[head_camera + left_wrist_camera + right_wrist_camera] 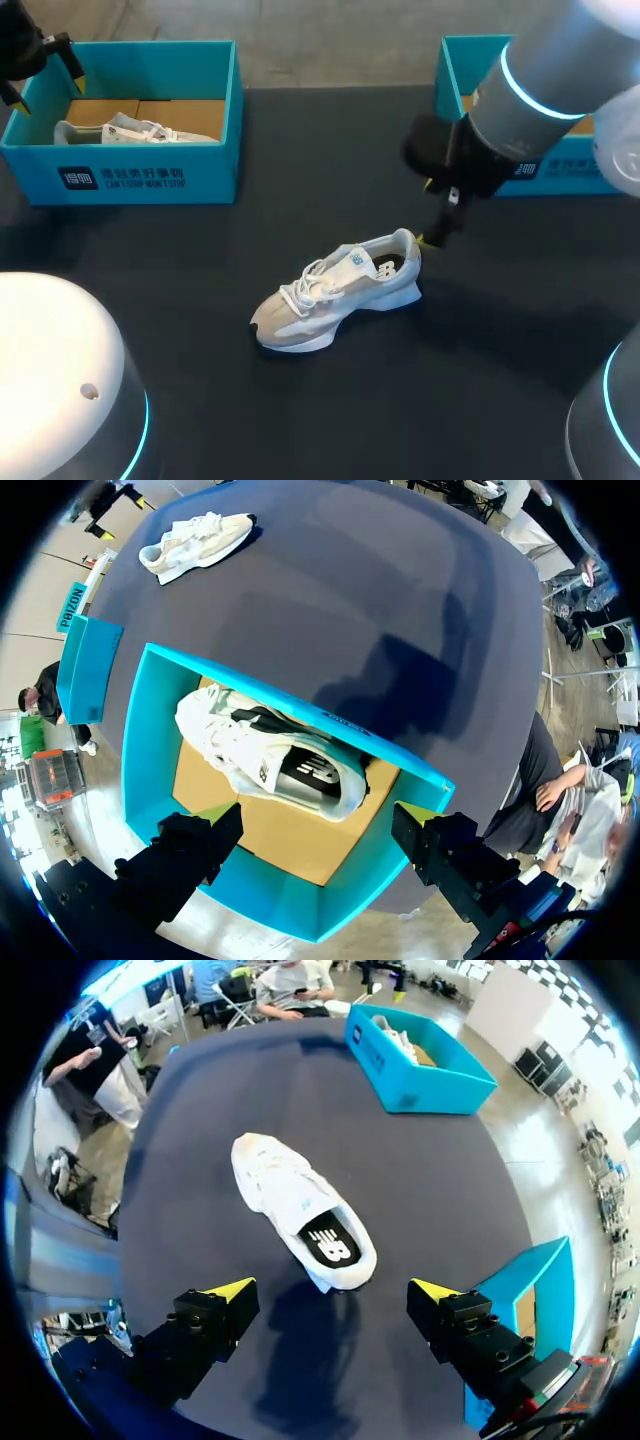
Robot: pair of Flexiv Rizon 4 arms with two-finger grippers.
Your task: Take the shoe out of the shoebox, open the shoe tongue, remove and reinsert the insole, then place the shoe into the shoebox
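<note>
Bench, dark-topped, seen from above and from both wrists.

(a) The shoe, pale grey and white with white laces, stands on its sole near the middle of the bench, outside both boxes. Its toe points toward the robot's left side and its heel toward the right arm. The dark insole shows through the shoe's opening in the right wrist view.

(b) The right tool hangs just behind the heel. Its two yellow-tipped fingers are spread wide and have hold of nothing. From the right wrist the heel lies just ahead of the gap between the fingers, touching neither. From above, one yellow tip sits right at the heel collar; whether it makes contact cannot be told.

(c) The left shoebox, turquoise with a brown floor, stands at the far left of the bench. A second shoe, also pale, lies inside it.

(d) The left tool hovers over this box, fingers wide apart and empty, with the second shoe below and ahead of them.

(e) The right shoebox, likewise turquoise, stands at the far right of the bench, largely hidden behind the right arm.
</note>
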